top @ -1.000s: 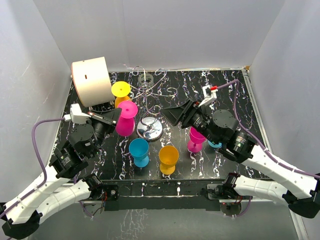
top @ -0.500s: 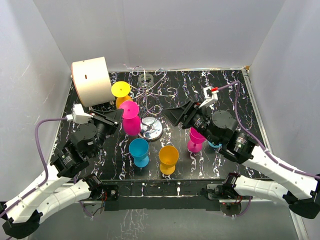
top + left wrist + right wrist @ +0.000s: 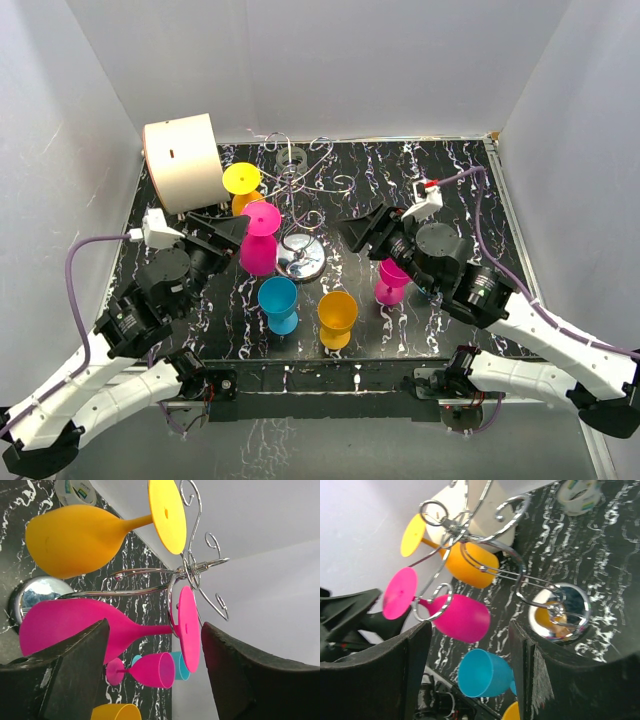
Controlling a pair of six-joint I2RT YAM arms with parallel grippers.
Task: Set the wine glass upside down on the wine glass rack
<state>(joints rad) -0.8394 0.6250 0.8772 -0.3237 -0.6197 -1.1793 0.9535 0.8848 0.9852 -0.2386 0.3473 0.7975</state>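
Both spread jaws of L gripper (image 3: 154,630) flank pink wine glass (image 3: 65,622) on rack (image 3: 190,567).

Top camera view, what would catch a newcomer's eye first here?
The wine glass rack at back centre, with a yellow glass and a pink glass hanging upside down from its arms. The left hand stands open on either side of the pink one. A blue glass and an orange glass stand upright nearer the front.
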